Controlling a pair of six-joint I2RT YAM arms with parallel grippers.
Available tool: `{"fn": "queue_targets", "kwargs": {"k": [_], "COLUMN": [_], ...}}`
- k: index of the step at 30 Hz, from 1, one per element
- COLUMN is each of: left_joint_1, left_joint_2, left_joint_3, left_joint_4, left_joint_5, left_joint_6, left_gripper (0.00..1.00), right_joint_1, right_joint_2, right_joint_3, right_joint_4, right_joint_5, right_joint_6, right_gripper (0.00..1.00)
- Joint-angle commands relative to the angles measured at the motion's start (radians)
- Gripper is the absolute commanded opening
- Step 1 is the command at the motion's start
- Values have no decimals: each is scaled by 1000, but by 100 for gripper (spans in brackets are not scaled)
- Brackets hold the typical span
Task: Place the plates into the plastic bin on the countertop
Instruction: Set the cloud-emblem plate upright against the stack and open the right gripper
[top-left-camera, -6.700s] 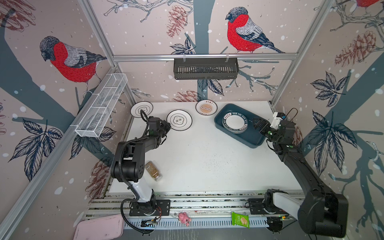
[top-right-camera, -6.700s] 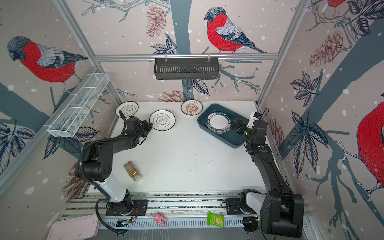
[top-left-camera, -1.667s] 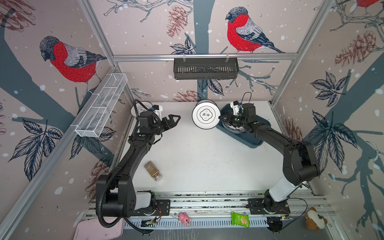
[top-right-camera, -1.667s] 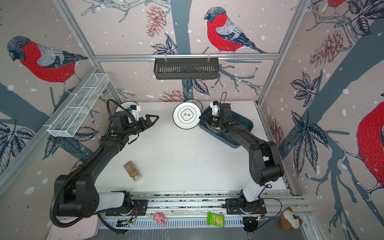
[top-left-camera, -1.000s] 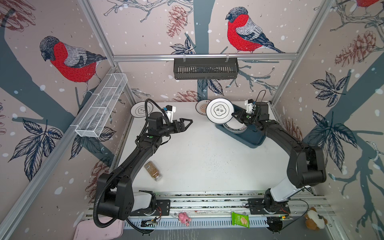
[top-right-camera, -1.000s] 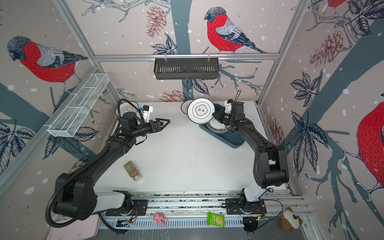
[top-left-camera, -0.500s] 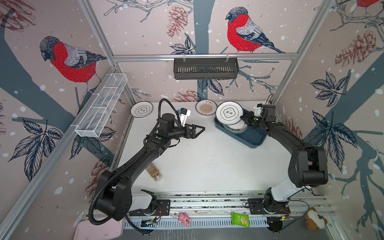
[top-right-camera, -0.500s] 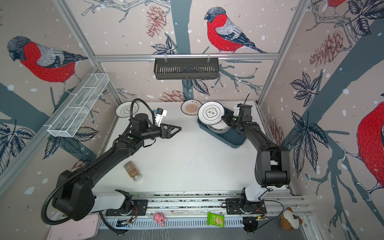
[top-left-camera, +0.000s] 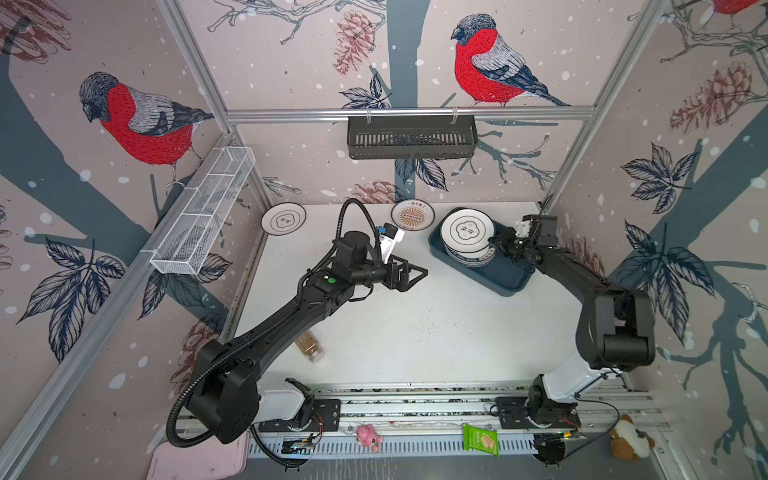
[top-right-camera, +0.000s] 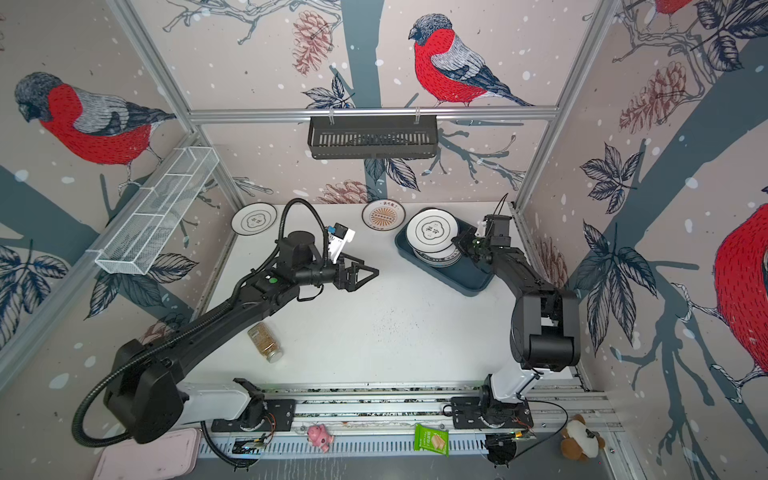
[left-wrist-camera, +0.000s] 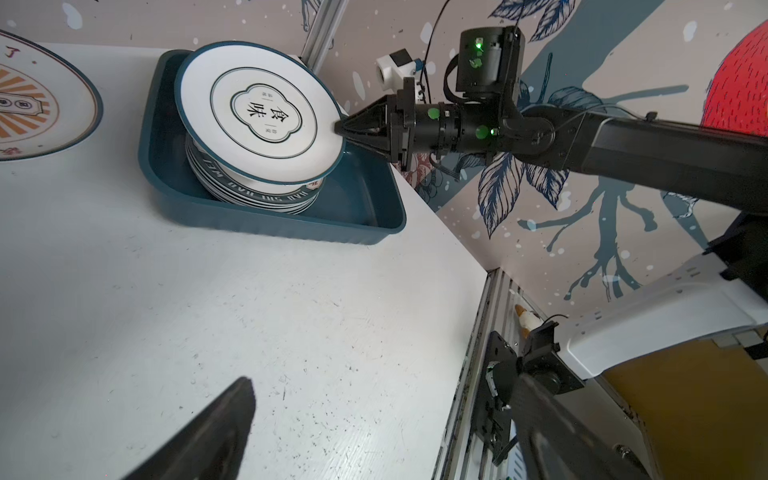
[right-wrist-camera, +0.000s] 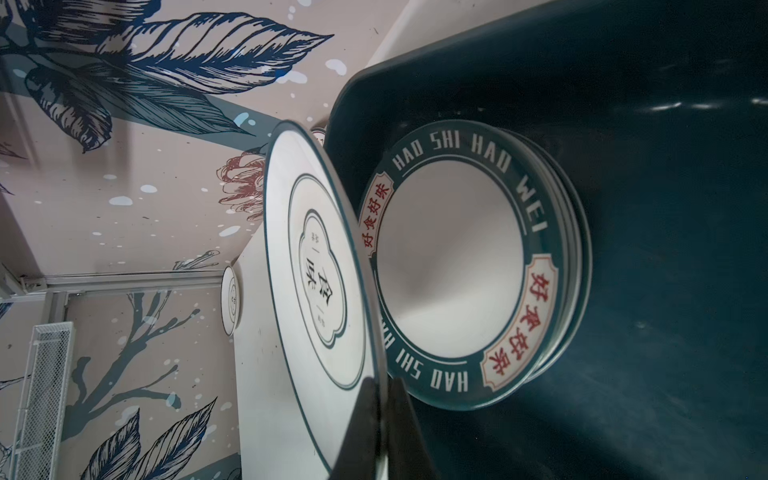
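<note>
1. Over the bin's (top-left-camera: 505, 282) far half, a cloud plate (top-left-camera: 467, 230) hangs tilted above the stack (top-left-camera: 471, 261) — not yet flat on it; whether they touch I cannot tell.
2. Topping the stack is a lettered plate (right-wrist-camera: 451, 266); the bin's near half is bare.
3. Clamped on the cloud plate's rim, on the side toward the right wall (top-left-camera: 623, 208), is the right claw (left-wrist-camera: 340, 126). I judge it should level the plate, square it over the stack, lower until it rests and only then let go — dropped tilted, it could slide off or strike the bin wall.
4. Empty, jaws wide apart, the left claw (top-left-camera: 417, 273) hangs above the middle of the counter (top-left-camera: 415, 332), well apart from the bin; best it keeps clear.
5. By the back wall (top-left-camera: 332, 183) 2 plates lie on the counter: a sunburst plate (top-left-camera: 412, 215) just beside the bin, another cloud plate (top-left-camera: 284, 219) in the left corner.
</note>
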Motion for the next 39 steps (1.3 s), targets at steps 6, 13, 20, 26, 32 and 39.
{"fn": "queue_targets", "kwargs": {"k": [6, 13, 20, 26, 32, 39], "left_joint_1": [-65, -73, -85, -91, -93, -93], "left_joint_2": [19, 14, 14, 18, 19, 24], "left_joint_3": [9, 9, 9, 10, 9, 37], "left_joint_4": [-47, -52, -70, -81, -87, -95], "left_joint_5": [-42, -52, -79, -94, -107, -116], "left_joint_6": [73, 75, 90, 97, 101, 106], "left_gripper": [96, 96, 96, 96, 96, 96], "right_joint_1": [-9, -11, -12, -12, -14, -18], "right_joint_2": [46, 76, 105, 134, 160, 185], "right_joint_3": [-1, 4, 12, 24, 28, 28], "right_joint_4": [59, 73, 85, 81, 73, 75], "right_joint_5": [3, 33, 37, 41, 53, 53], "right_joint_6": [30, 14, 11, 5, -1, -1], "right_gripper": [1, 1, 1, 1, 1, 1]}}
